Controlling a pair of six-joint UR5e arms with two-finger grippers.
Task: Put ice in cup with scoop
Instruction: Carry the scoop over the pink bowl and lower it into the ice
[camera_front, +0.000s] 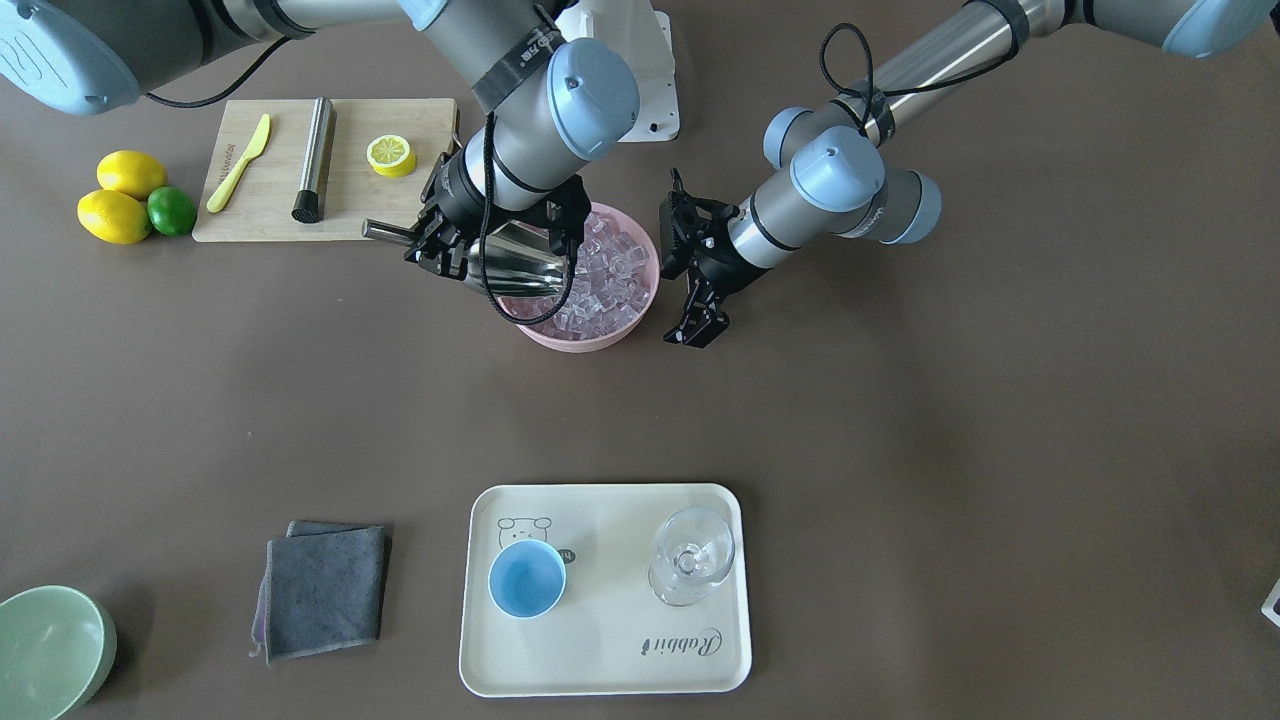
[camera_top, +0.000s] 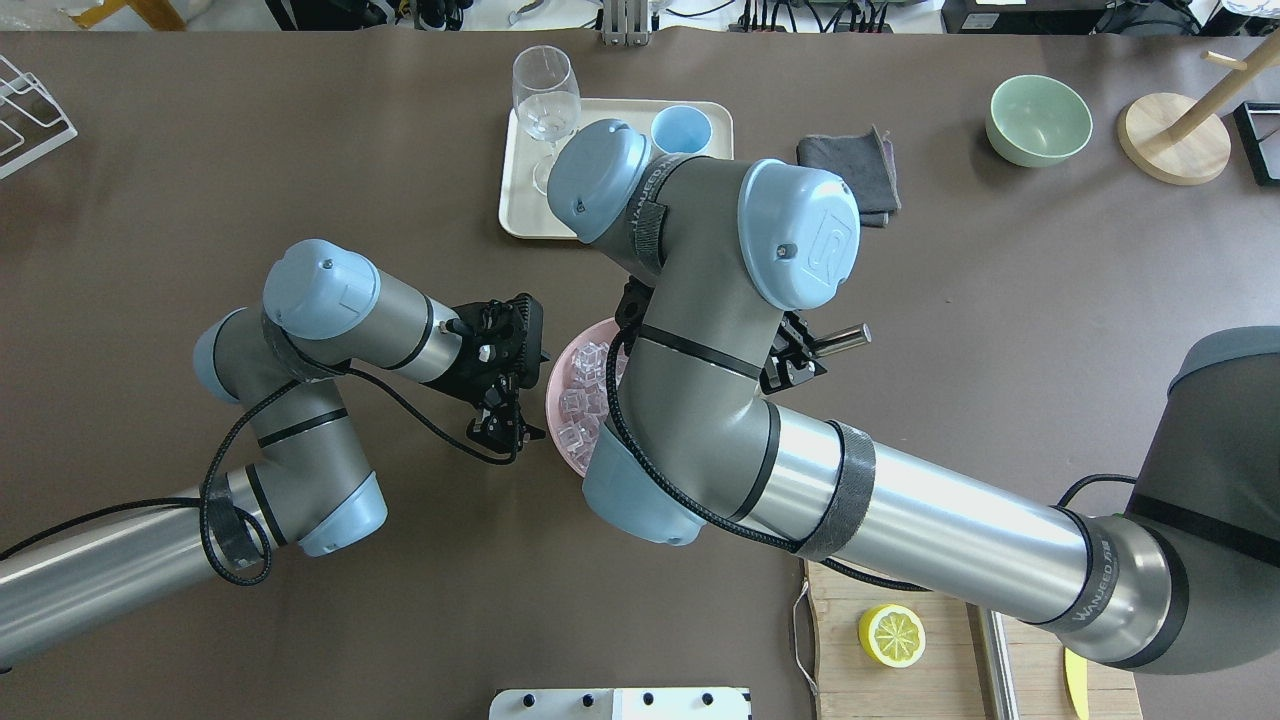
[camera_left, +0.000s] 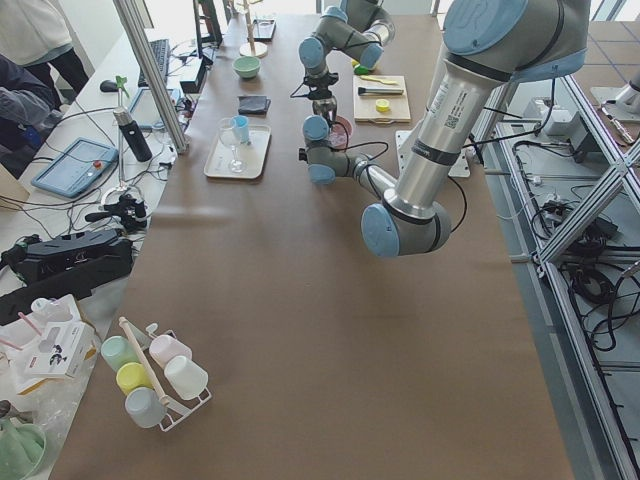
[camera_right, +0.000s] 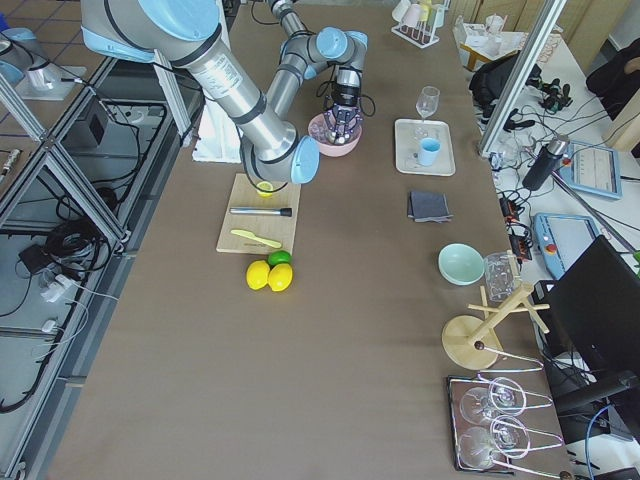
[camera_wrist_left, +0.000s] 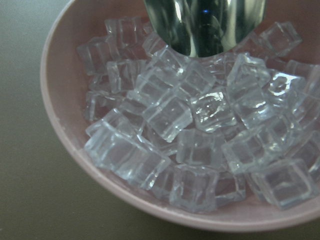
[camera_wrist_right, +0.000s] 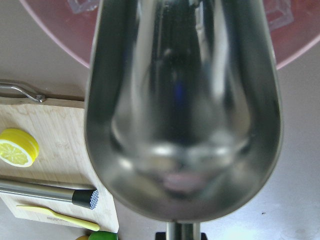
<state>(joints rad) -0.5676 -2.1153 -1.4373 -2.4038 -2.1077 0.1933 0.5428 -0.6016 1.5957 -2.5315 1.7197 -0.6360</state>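
The steel scoop (camera_front: 520, 265) is held by its handle (camera_front: 385, 232) in my right gripper (camera_front: 430, 245), which is shut on it. Its trough is empty in the right wrist view (camera_wrist_right: 182, 125) and its mouth reaches over the near side of a pink bowl (camera_front: 580, 340). The bowl is full of clear ice cubes (camera_front: 615, 275), seen close in the left wrist view (camera_wrist_left: 200, 125), with the scoop's tip (camera_wrist_left: 205, 25) just above them. My left gripper (camera_front: 697, 335) hangs open and empty beside the bowl's other side. The light-blue cup (camera_front: 527, 580) stands empty on a cream tray (camera_front: 600, 650).
A clear stemmed glass (camera_front: 692, 555) stands on the tray beside the cup. A folded grey cloth (camera_front: 325, 590) and a pale green bowl (camera_front: 50, 650) lie further along. A cutting board (camera_front: 350, 200) holds a steel rod (camera_front: 314, 160), half lemon (camera_front: 391, 155) and yellow knife (camera_front: 238, 163); lemons (camera_front: 120, 195) and a lime (camera_front: 171, 210) lie beside it.
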